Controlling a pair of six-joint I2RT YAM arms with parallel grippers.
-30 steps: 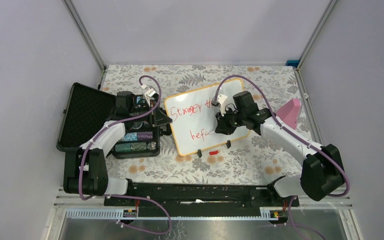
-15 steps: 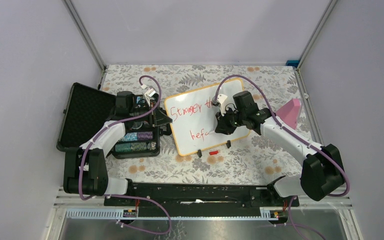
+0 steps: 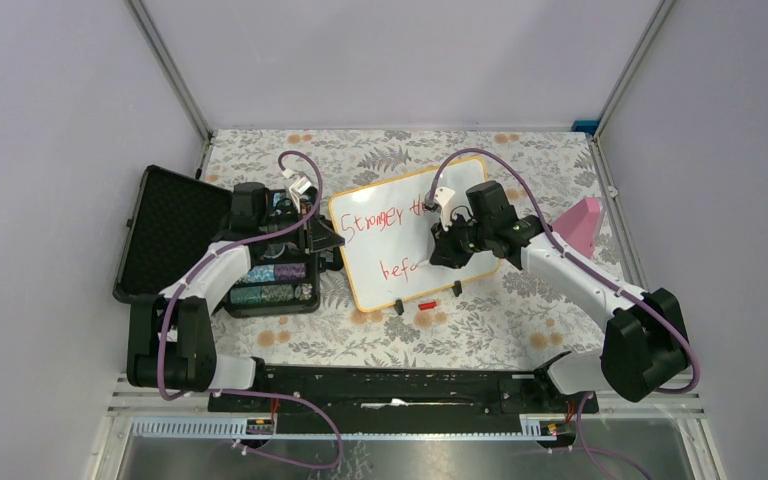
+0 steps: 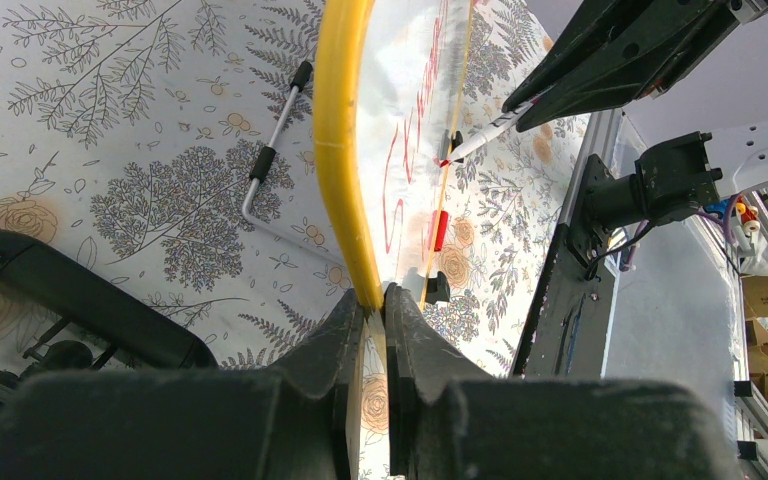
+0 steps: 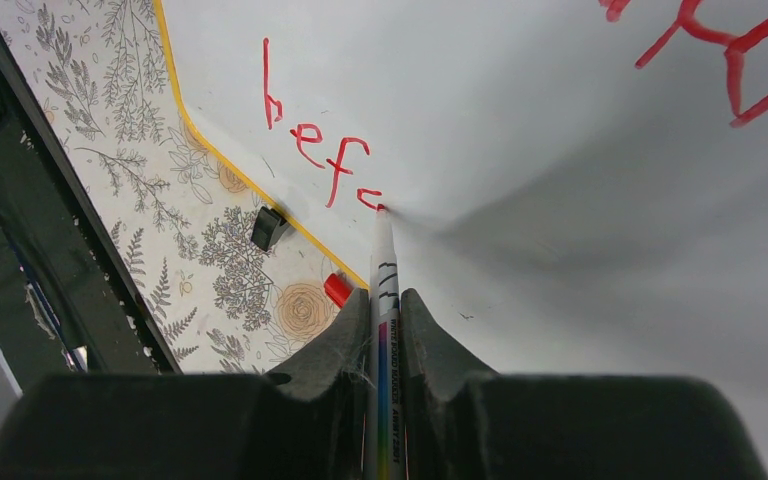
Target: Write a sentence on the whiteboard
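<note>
The whiteboard (image 3: 392,250) lies tilted on the floral table, with red writing "Stronger th" on top and "bef" plus a started letter below. My left gripper (image 3: 333,238) is shut on its yellow-tan frame (image 4: 338,150) at the left edge, jaws pinching the rim (image 4: 378,300). My right gripper (image 3: 440,250) is shut on a white marker (image 5: 384,265). The marker's red tip touches the board at the end of the lower word. The left wrist view also shows the marker (image 4: 482,134) on the board.
An open black chip case (image 3: 172,235) with chips (image 3: 275,285) sits left of the board. The red marker cap (image 3: 426,304) and black clip feet (image 3: 399,306) lie at the board's near edge. A pink object (image 3: 582,225) is at the right.
The right wrist has shifted very slightly over the board with the marker. The left arm has not moved.
</note>
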